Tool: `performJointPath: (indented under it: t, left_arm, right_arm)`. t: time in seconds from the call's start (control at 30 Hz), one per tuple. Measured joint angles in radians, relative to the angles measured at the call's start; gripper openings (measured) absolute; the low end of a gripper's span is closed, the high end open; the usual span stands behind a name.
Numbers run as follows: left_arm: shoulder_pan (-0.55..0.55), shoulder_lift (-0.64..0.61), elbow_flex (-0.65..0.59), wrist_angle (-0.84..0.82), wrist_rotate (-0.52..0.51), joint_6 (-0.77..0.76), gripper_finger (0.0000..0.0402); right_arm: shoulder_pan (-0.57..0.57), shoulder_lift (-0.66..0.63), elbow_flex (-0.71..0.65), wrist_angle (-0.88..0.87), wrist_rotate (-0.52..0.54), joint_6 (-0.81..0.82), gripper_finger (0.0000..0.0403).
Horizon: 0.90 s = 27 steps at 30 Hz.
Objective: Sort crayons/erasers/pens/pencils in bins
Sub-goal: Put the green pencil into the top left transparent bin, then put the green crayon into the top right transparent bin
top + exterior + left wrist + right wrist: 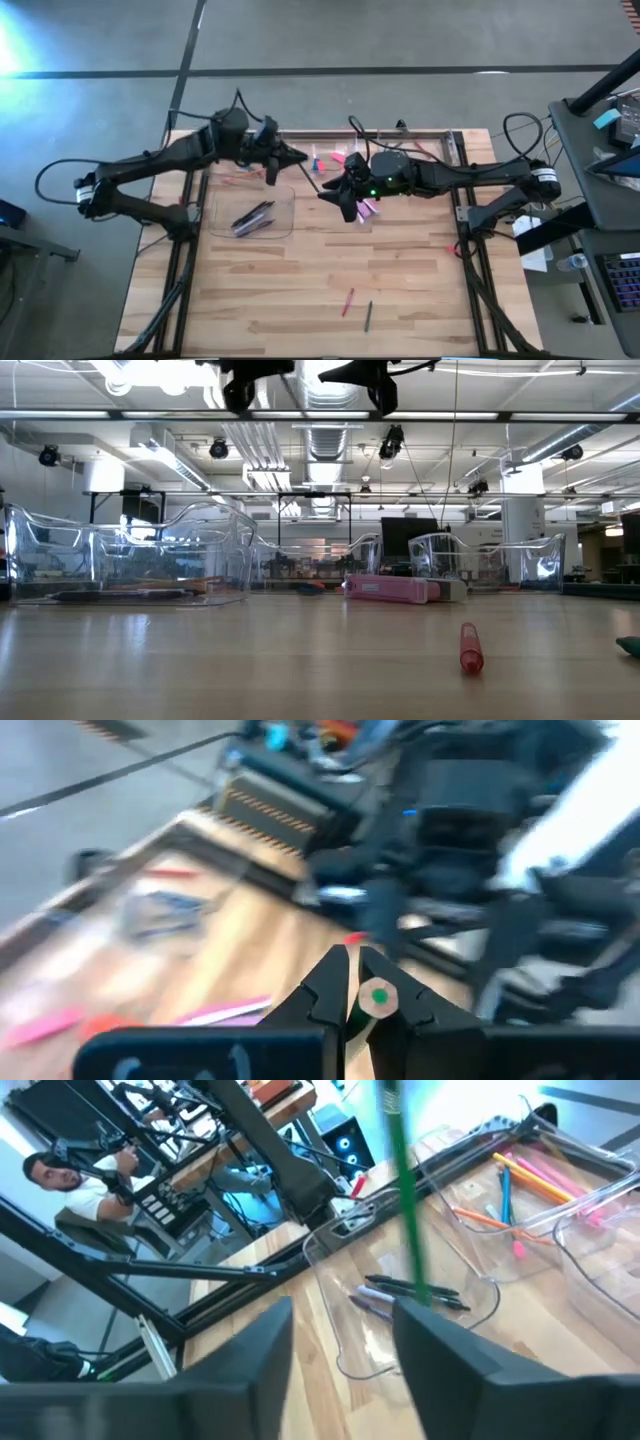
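Above the bins [250, 215], the left hand [352, 988] pinches a green pencil [378, 997]; right hand [340, 1340] spread nearby.

Wooden table [400, 260] carries clear bins [255, 212] at frame centre-left and top. Red crayon [348, 301] and dark green crayon lie loose at lower centre.

Green pencil [378, 999], red crayon [470, 648], pink eraser [388, 589], pale wood-grain table [400, 270].
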Motion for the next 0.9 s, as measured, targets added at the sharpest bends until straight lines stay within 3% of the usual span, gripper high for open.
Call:
performJointPath:
  t: [0.2,0.4,0.53,0.67,0.9]
  left_arm:
    - [0.234,-0.065,-0.004,-0.233,-0.047,0.140,0.0002]
    - [0.513,-0.065,-0.006,-0.467,-0.052,0.219,0.0002]
    - [0.630,-0.048,-0.009,-0.569,-0.068,0.217,0.0008]
    - [0.668,-0.048,-0.009,-0.613,-0.065,0.264,0.0054]
    - [0.670,-0.049,-0.009,-0.621,-0.092,0.266,0.0182]
  right_arm:
    - [0.000,-0.008,0.000,-0.033,0.001,0.010,0.0217]
    - [0.000,-0.008,0.000,-0.111,0.001,0.050,0.0221]
    - [0.000,-0.008,0.000,-0.113,0.001,0.051,0.0221]
    - [0.000,-0.008,0.000,-0.113,0.001,0.049,0.0221]
    - [0.000,-0.008,-0.001,-0.149,0.001,0.047,0.0221]
